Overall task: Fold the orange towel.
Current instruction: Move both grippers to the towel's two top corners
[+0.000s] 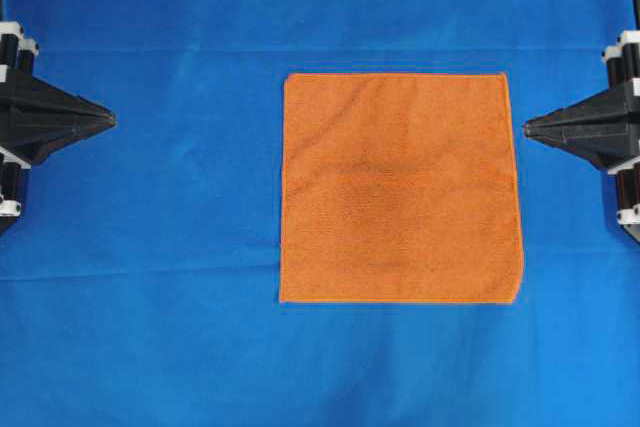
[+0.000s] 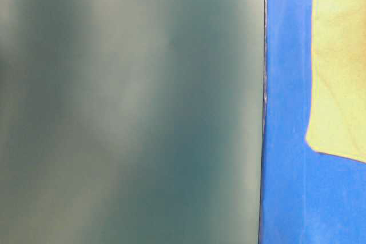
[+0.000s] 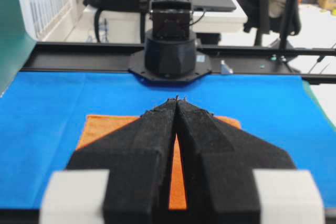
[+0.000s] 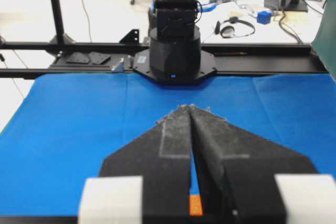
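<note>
Orange towel (image 1: 400, 187) spread flat, ready for folding.
We park our left gripper (image 1: 108, 120) and right gripper (image 1: 530, 128) pinched closed, empty, at the frame's edges, leaving the cloth clear.

The orange towel (image 1: 400, 187) lies flat on the blue desk (image 1: 160, 247) — bare cloth on every side of it. The left claw (image 1: 112, 119) has wide room before it; the right claw (image 1: 527, 128) sits just beside the towel's edge — nothing stands between.
</note>
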`<action>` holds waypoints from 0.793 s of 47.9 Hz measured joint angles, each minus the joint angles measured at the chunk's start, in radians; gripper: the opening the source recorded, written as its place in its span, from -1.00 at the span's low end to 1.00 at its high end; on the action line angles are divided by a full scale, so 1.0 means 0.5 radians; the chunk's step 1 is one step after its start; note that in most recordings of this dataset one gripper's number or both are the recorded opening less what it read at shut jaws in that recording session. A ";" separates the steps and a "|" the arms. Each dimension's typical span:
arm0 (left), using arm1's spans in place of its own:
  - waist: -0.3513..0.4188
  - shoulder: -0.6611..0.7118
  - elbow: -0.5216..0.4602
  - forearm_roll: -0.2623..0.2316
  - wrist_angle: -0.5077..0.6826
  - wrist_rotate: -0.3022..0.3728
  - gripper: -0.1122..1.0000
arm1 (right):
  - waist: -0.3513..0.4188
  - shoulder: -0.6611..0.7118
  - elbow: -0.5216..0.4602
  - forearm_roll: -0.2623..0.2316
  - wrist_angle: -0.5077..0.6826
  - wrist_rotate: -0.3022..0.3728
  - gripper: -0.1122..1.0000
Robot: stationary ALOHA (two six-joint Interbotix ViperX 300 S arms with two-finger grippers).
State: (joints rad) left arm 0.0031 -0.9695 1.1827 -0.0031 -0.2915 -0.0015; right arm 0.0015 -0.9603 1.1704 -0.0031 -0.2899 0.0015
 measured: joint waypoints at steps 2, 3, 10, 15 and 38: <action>-0.003 0.006 0.000 -0.003 0.003 0.000 -0.80 | 0.000 0.000 0.000 0.000 0.003 0.003 -0.80; 0.000 0.012 0.000 -0.015 0.003 -0.003 -0.80 | 0.000 0.000 0.000 0.000 0.006 0.006 -0.80; -0.003 0.117 0.000 -0.043 0.009 -0.009 -0.80 | -0.018 -0.003 -0.028 0.015 0.169 0.025 -0.80; 0.006 0.249 -0.028 -0.043 -0.006 -0.006 -0.80 | -0.120 -0.018 -0.052 0.067 0.368 0.058 -0.80; 0.362 1.108 -0.405 -0.049 -0.031 -0.025 -0.21 | -0.779 0.166 -0.025 0.089 0.788 0.178 -0.77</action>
State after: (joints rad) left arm 0.1841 -0.4157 0.9802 -0.0276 -0.3068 -0.0138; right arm -0.3881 -0.8774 1.1582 0.0414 0.1043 0.0905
